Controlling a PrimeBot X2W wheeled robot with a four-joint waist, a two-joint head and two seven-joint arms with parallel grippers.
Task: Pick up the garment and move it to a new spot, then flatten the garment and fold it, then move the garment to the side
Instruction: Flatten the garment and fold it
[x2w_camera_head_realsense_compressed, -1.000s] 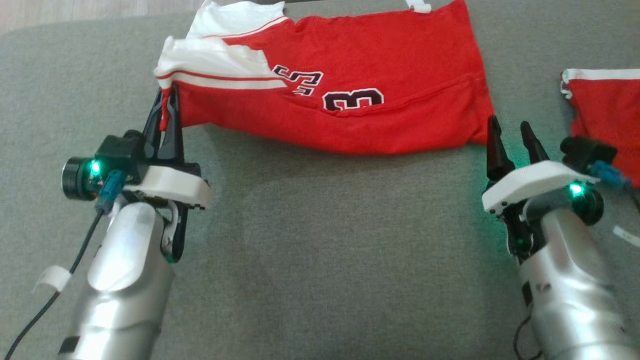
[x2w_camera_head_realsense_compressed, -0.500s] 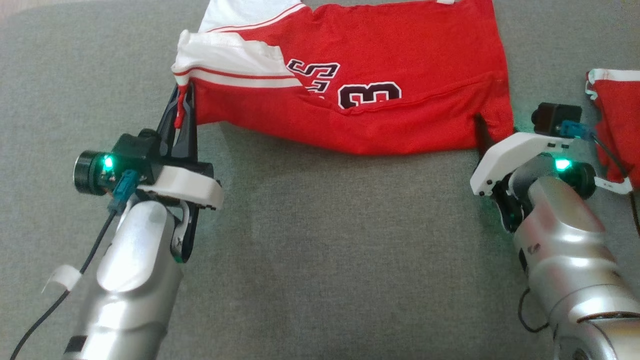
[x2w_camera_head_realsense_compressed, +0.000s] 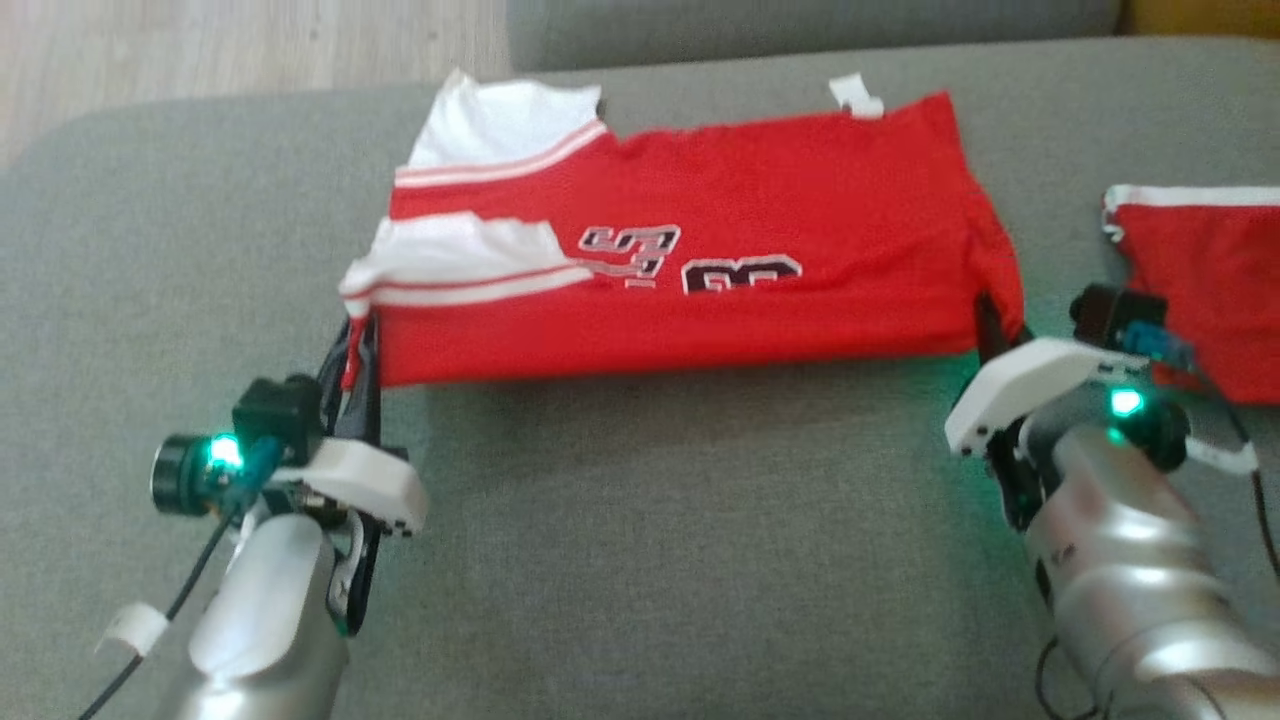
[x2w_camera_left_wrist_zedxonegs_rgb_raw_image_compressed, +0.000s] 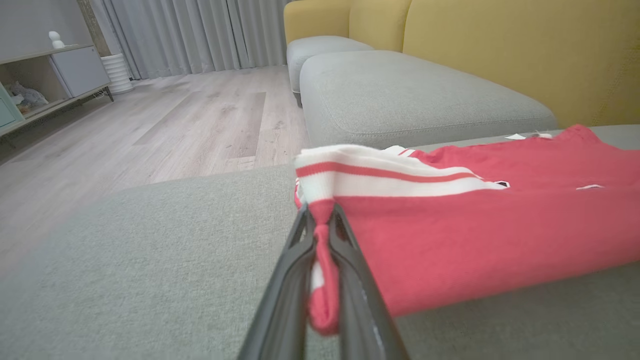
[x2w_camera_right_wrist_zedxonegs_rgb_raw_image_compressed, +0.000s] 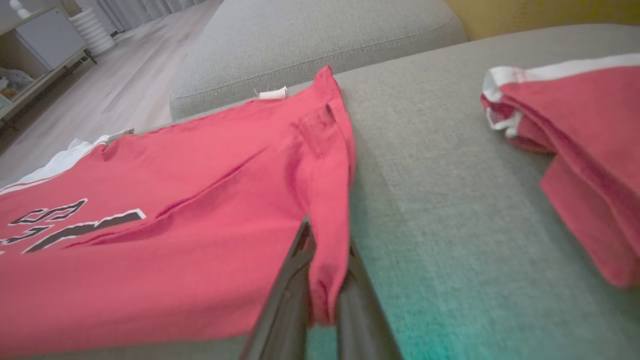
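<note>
Right gripper (x2w_camera_head_realsense_compressed: 990, 318) moved in, closed tight onto garment (x2w_camera_head_realsense_compressed: 780, 190) corner; left gripper (x2w_camera_head_realsense_compressed: 358, 340) clamped striped corner between fingertips.

The right gripper (x2w_camera_right_wrist_zedxonegs_rgb_raw_image_compressed: 326, 237) rises from the bottom middle of the frame, and its two dark fingers (x2w_camera_right_wrist_zedxonegs_rgb_raw_image_compressed: 285, 305) are pinched together on a corner of the red garment (x2w_camera_right_wrist_zedxonegs_rgb_raw_image_compressed: 190, 260). The garment spreads to the left over the grey cushion (x2w_camera_right_wrist_zedxonegs_rgb_raw_image_compressed: 440, 210). Black and white lettering (x2w_camera_right_wrist_zedxonegs_rgb_raw_image_compressed: 75, 225) shows at the left edge and a small white tag (x2w_camera_right_wrist_zedxonegs_rgb_raw_image_compressed: 273, 93) at the garment's top edge. A second red garment with white trim (x2w_camera_right_wrist_zedxonegs_rgb_raw_image_compressed: 590, 150) lies apart at the right. A wooden floor (x2w_camera_right_wrist_zedxonegs_rgb_raw_image_compressed: 130, 85) is at the upper left.
</note>
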